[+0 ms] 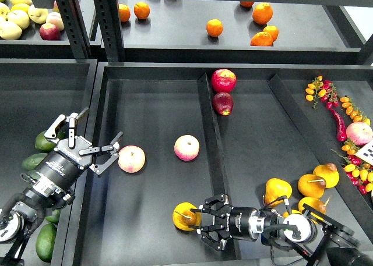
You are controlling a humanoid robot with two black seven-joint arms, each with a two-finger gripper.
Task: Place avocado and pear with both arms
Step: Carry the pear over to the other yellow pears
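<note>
The pear (pixel 185 216), yellow-orange with a short stem, is held in my right gripper at the front of the middle tray. My right gripper (pixel 201 224) lies low just to its right, jaws closed on the pear's right side. Several dark green avocados (pixel 42 142) lie in the left tray, partly hidden under my left arm. My left gripper (pixel 100 129) is open and empty, above the rim between the left and middle trays, next to a pink-cream fruit (pixel 132 159).
A second pink-cream fruit (pixel 186 148) lies mid-tray. A divider (pixel 211 144) splits the tray; two red apples (pixel 223 80) lie beyond it. More pears (pixel 278 191) are piled at the front right. Oranges (pixel 214 28) sit on the back shelf; peppers and small tomatoes (pixel 341 123) are at right.
</note>
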